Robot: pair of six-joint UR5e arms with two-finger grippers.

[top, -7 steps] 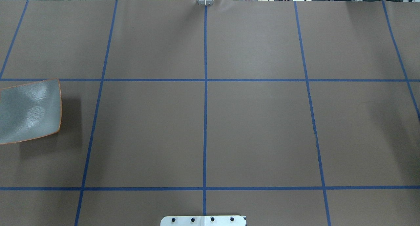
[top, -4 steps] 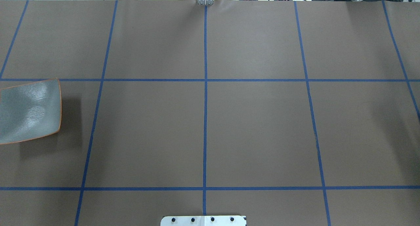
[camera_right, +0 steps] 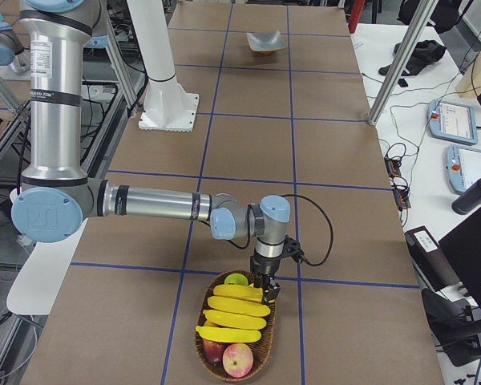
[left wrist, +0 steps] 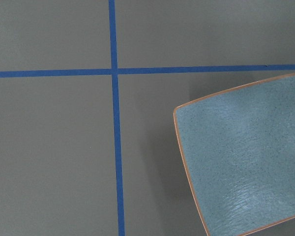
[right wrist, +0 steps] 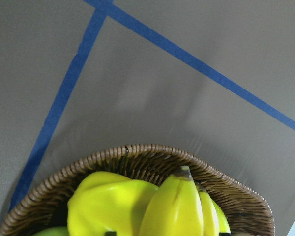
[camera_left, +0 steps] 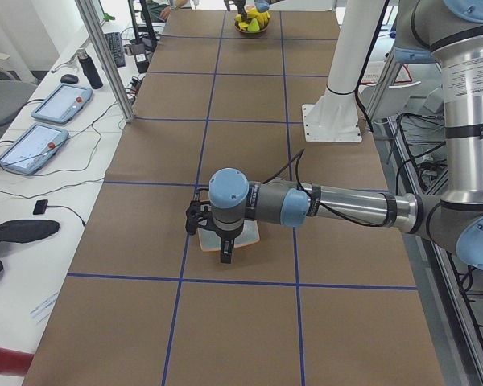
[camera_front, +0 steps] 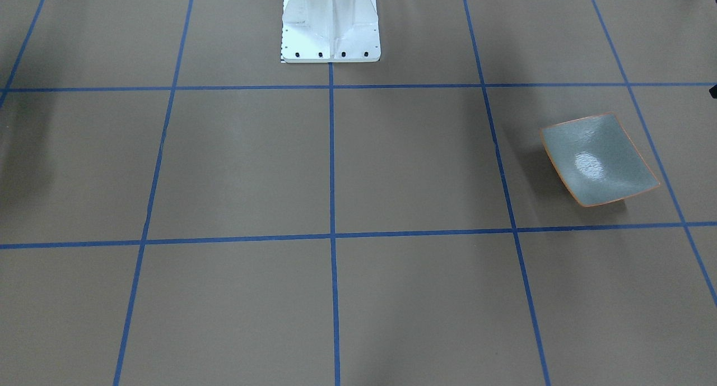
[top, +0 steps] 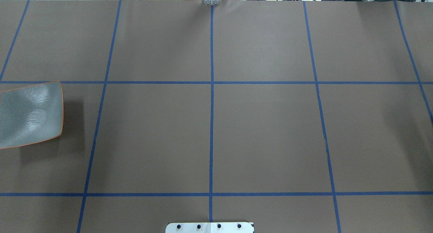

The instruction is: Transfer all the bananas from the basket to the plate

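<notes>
Table (top: 270, 135): brown, crossed by blue tape lines (top: 211, 124).
Apples: green apple (camera_right: 237, 280), reddish apple (camera_right: 238, 360).
Side desk (camera_left: 24, 281): near tablet (camera_left: 32, 147), far tablet (camera_left: 62, 103), dark bottle (camera_left: 89, 71).

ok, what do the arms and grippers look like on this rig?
Both the left arm and right arm: silver tubes, grey joints, light-blue caps. The left gripper and right gripper are black; a black cable loops off the right wrist.

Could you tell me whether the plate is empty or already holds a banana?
Empty: the plate shows only bare glaze; the bananas lie in the basket.
</notes>
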